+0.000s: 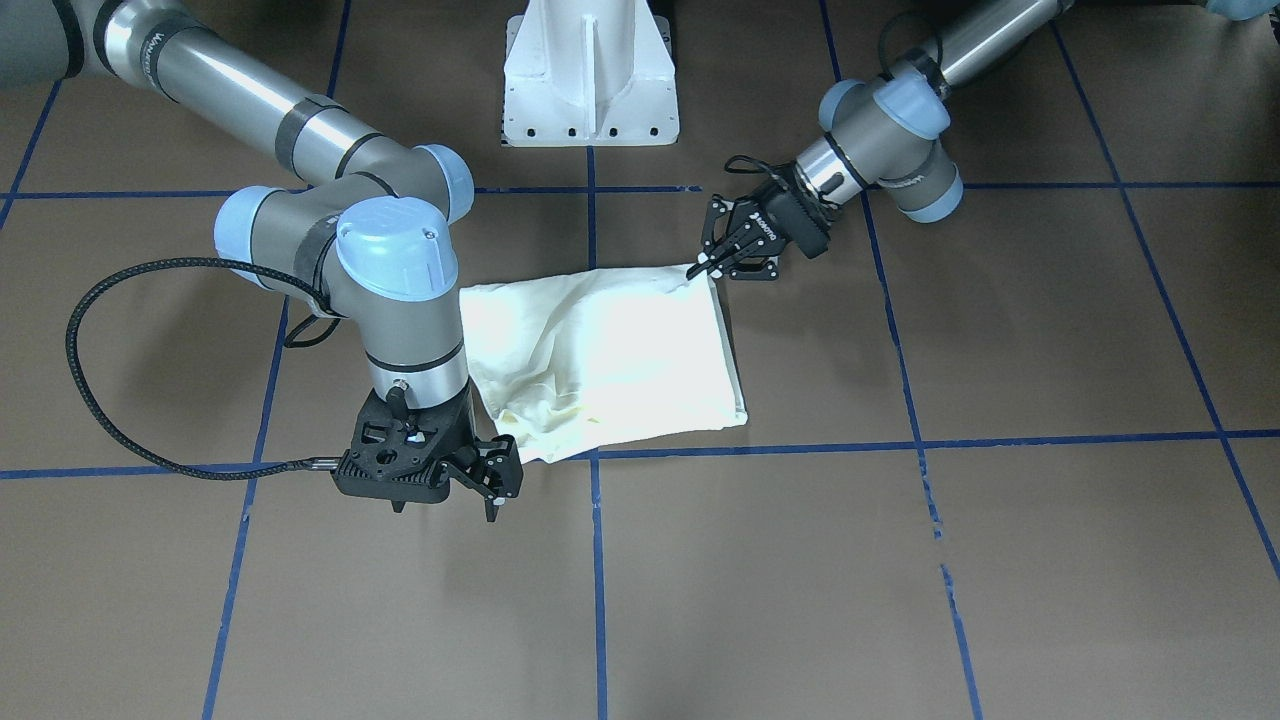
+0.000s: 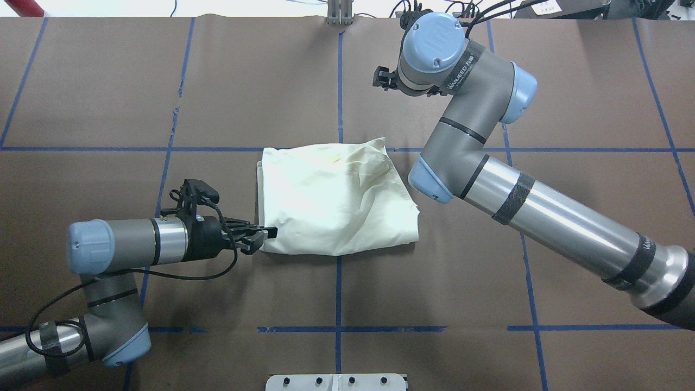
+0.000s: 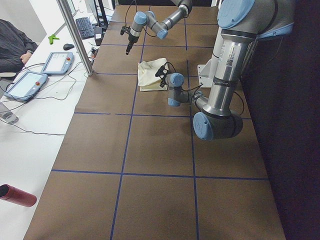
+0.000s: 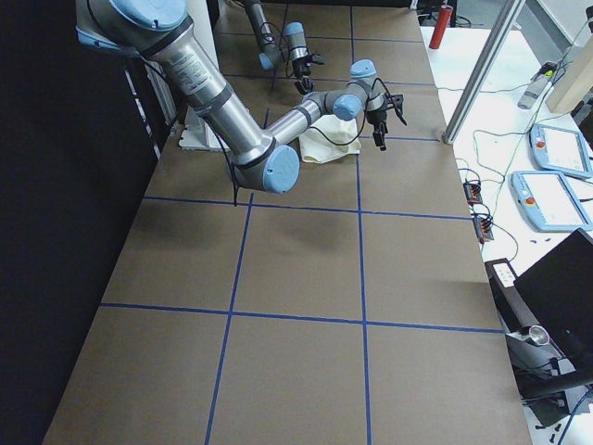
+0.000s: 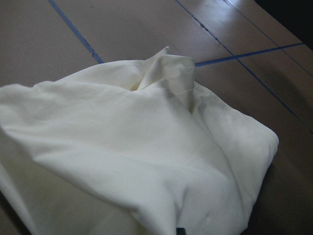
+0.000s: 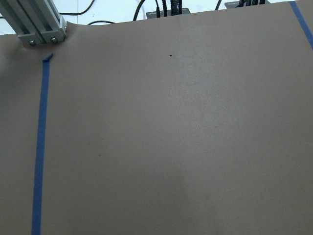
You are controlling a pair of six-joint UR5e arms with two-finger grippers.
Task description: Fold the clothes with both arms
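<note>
The left gripper [image 1: 708,266] is pinched closed on the robot-side corner of the cream T-shirt [image 1: 600,350], which lies folded mid-counter [image 1: 1000,560] with only plain cloth showing. The right gripper [image 1: 495,495] hangs fingers-down just off the shirt's far corner. Its wrist [image 2: 433,49] covers it from overhead, but it is open. A white pedestal [image 1: 590,80] stands behind.

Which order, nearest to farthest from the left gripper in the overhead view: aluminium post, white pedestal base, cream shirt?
From the left gripper:
1. cream shirt, at its fingertips
2. white pedestal base, bottom edge
3. aluminium post, top edge
</note>
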